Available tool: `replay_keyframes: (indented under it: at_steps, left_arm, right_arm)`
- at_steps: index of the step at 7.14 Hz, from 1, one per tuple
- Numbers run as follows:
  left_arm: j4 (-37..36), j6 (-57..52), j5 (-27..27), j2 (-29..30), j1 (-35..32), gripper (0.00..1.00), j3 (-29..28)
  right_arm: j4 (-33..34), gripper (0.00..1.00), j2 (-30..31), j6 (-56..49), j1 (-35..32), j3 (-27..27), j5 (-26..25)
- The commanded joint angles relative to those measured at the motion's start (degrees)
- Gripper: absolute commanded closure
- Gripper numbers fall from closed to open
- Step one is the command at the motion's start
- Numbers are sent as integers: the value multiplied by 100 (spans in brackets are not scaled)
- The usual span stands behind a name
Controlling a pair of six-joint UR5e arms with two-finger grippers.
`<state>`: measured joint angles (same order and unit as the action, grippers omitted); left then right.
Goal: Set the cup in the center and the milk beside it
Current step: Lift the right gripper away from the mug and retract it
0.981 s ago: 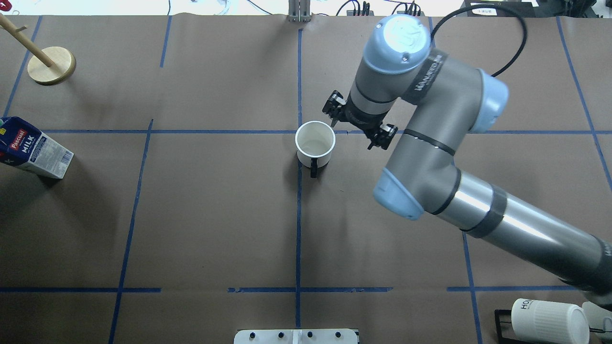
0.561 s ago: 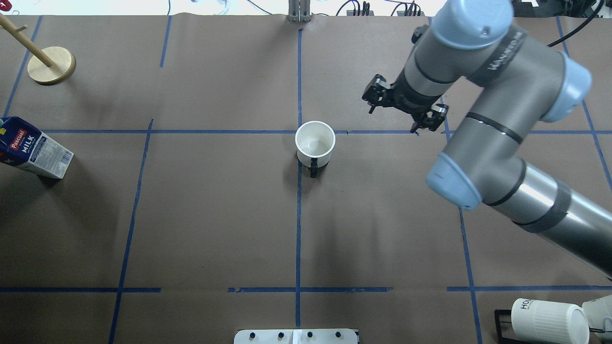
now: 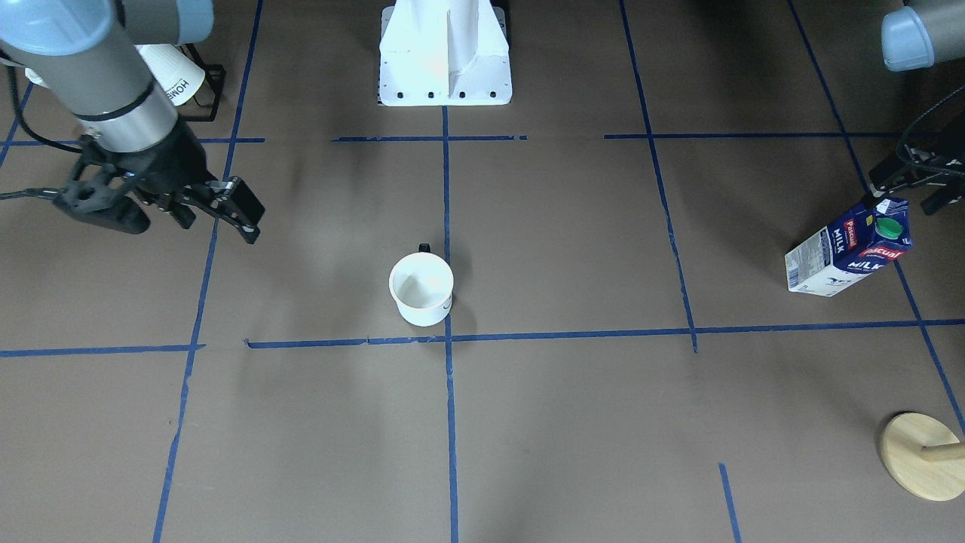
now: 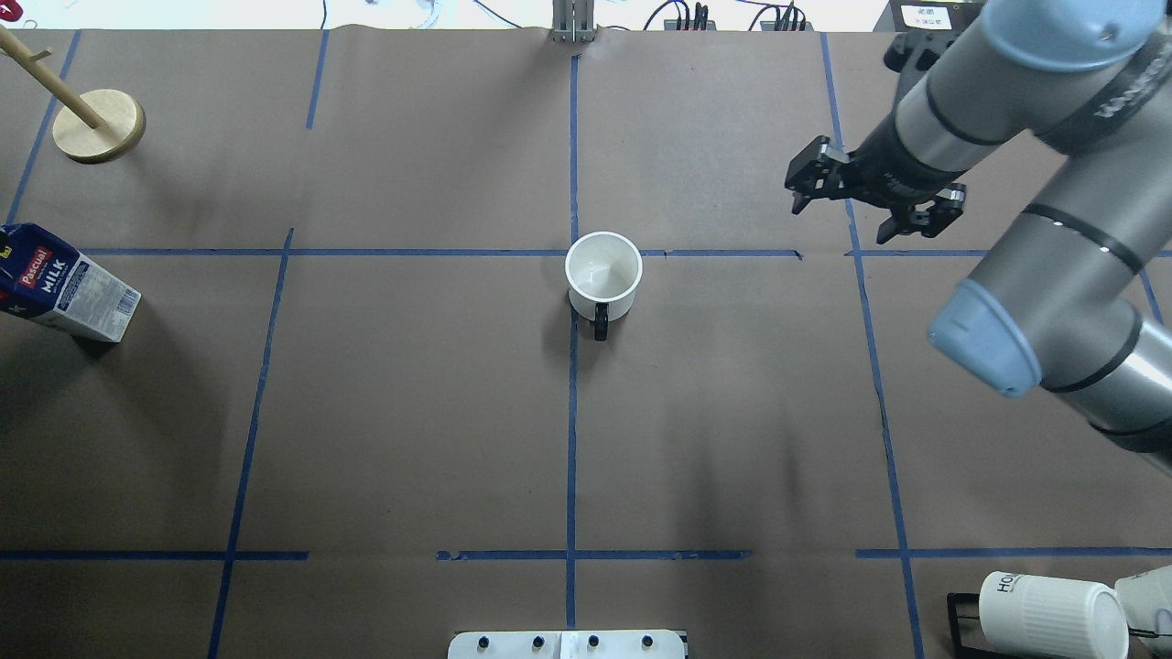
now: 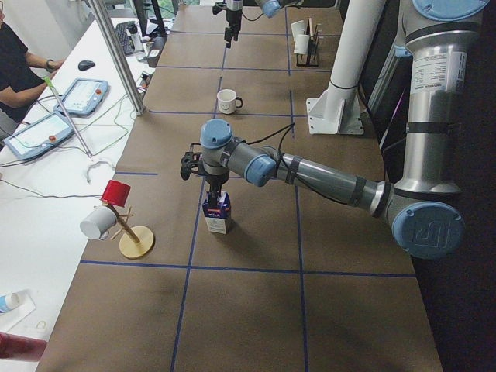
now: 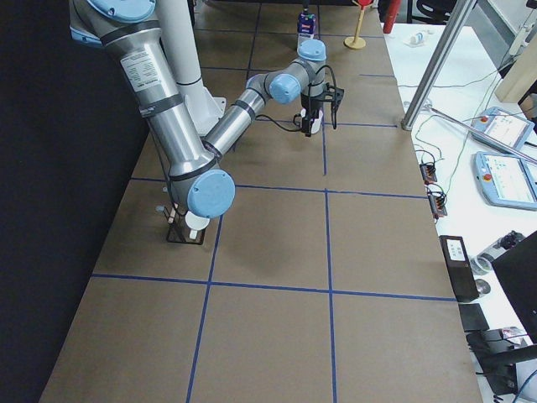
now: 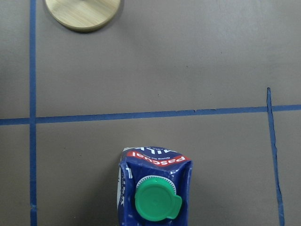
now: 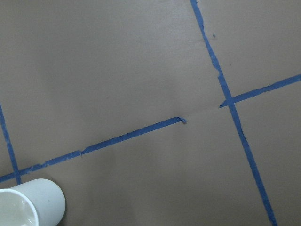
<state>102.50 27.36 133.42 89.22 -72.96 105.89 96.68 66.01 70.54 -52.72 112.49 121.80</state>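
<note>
Right end effector (image 4: 870,206): fingers spread, above the surface (image 4: 412,412).
Cup (image 4: 602,275): upright at the tape crossing (image 3: 448,336), well apart from that end effector.
Left end effector (image 5: 207,182): open.
Milk (image 7: 153,188): standing directly below it.

The table (image 4: 412,412) carries the cup (image 4: 602,275) beside the center (image 4: 572,252), the milk (image 4: 64,284), a wooden stand (image 4: 98,125).

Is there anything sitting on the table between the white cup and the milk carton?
No objects. In the overhead view, only bare brown surface, crossed by two blue tape lines, separates the cup and the milk.
</note>
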Motion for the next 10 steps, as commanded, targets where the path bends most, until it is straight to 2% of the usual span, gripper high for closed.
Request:
replay_keyframes:
  at_steps: [1,4,8,9,10]
  left_arm:
    - [7,-12,-159,182,115,0,-208]
    - [24,-47,-150,315,124,0,-525]
    - [15,-47,-168,306,379,1,-570]
    - [15,-29,-168,306,379,16,-570]
    - [15,-38,-176,315,379,38,-570]
  right_arm:
    - [-8,0,419,-399,-256,281,204]
    - [0,0,526,-436,-449,335,221]
    - [0,0,615,-515,-589,379,300]
    - [0,0,641,-576,-677,388,379]
    - [-8,0,676,-594,-695,388,380]
